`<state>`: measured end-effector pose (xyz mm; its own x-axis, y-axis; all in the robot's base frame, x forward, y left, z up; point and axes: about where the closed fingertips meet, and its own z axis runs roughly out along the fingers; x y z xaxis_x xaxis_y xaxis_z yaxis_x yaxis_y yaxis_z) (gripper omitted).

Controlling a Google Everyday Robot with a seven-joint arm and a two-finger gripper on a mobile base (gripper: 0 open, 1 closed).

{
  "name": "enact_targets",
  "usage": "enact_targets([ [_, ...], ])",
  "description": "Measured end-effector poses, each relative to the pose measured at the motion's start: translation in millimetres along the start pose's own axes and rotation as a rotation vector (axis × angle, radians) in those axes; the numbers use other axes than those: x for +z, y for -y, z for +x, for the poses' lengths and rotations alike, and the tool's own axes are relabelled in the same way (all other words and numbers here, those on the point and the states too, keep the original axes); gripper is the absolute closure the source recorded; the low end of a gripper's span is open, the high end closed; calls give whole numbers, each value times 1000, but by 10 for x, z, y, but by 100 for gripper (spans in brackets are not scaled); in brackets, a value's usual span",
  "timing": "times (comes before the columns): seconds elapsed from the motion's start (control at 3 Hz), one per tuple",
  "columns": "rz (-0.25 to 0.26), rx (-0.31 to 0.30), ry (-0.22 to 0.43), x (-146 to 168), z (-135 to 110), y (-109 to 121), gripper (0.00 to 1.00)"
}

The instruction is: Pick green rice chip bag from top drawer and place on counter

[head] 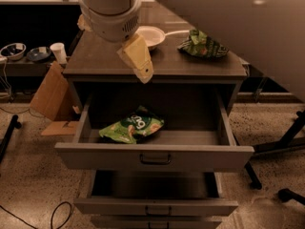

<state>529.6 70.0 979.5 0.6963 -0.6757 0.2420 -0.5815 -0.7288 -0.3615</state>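
The green rice chip bag [133,126] lies flat inside the open top drawer [152,156], left of its middle. The drawer's black bar handle [155,159] is at the front panel's middle. My gripper [138,58], pale yellow under the big white wrist, hangs above the front edge of the counter [100,58], left of centre. It is above and behind the bag, well apart from it, and holds nothing that I can see.
On the counter stand a white bowl [150,35] and a darker green bag [202,44] at the back right. The second drawer [157,206] is also pulled partly out. A cardboard box [50,97] leans at the left; black chair legs [286,137] are at the right.
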Motion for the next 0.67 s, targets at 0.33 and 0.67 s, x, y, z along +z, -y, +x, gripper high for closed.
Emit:
enact_targets([
  [0.33,-52,-39,35,555,22,246,0],
  [0.67,-93,-48,78,1035,-31,233,0],
])
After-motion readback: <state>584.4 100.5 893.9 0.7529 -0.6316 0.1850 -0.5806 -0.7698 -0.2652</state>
